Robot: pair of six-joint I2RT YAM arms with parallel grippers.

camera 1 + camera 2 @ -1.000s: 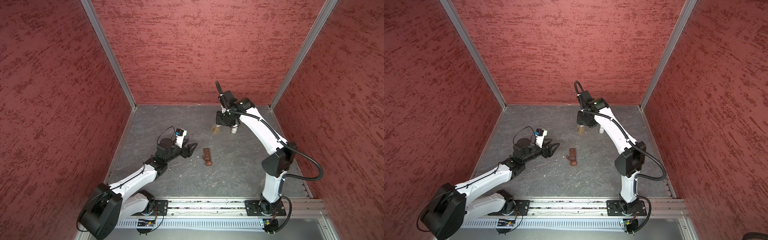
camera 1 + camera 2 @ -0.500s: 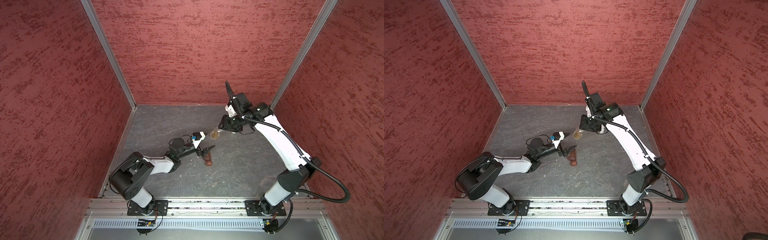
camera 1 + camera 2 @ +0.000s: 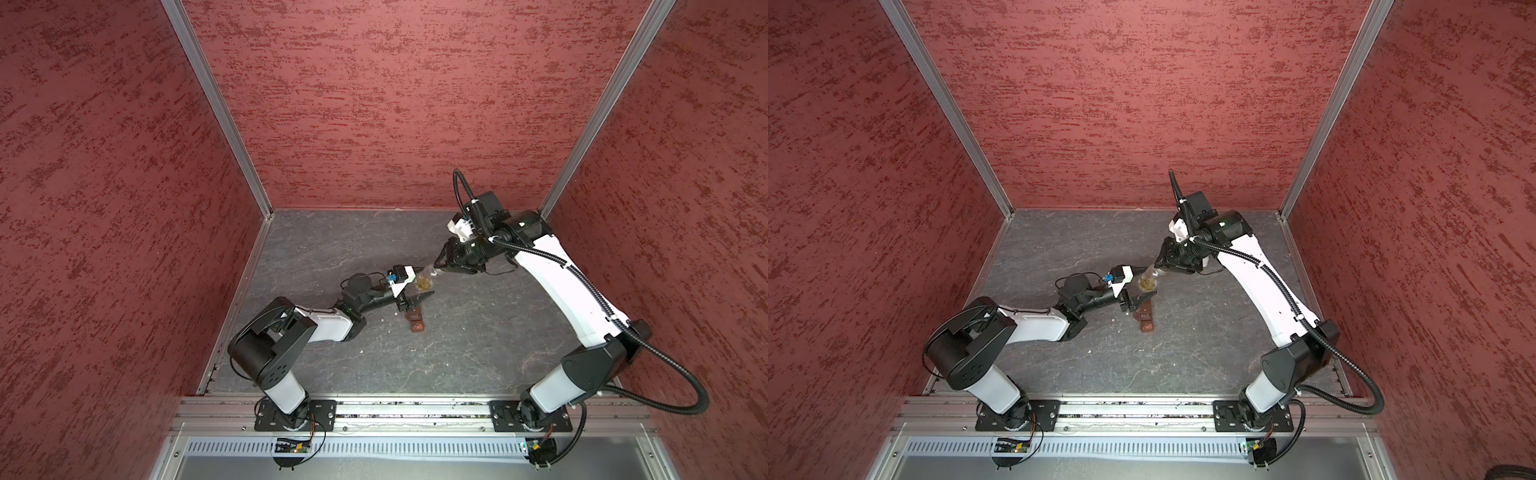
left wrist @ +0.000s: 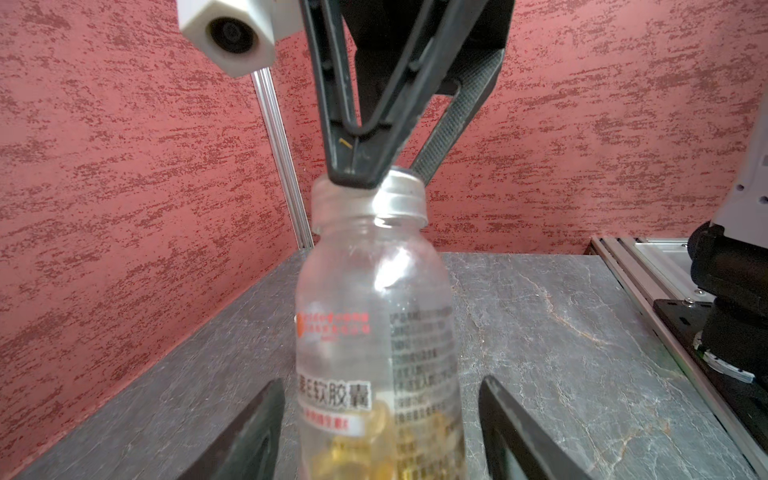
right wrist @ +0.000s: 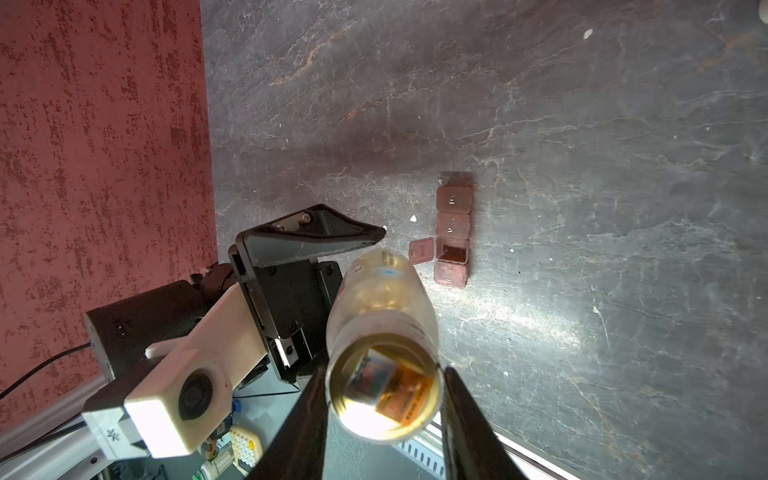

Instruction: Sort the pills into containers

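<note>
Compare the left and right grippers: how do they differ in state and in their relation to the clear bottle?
The right gripper is shut on the neck of the clear bottle; the left gripper is open. The right gripper holds the bottle up; the left gripper's fingers flank its lower body with a gap on each side. Both have black fingers and meet at the same bottle.

A dark grey veined tabletop (image 3: 332, 249) carries the brown strip of containers (image 3: 417, 323) near its middle, one lid open, with white flecks (image 5: 413, 218) nearby.
</note>
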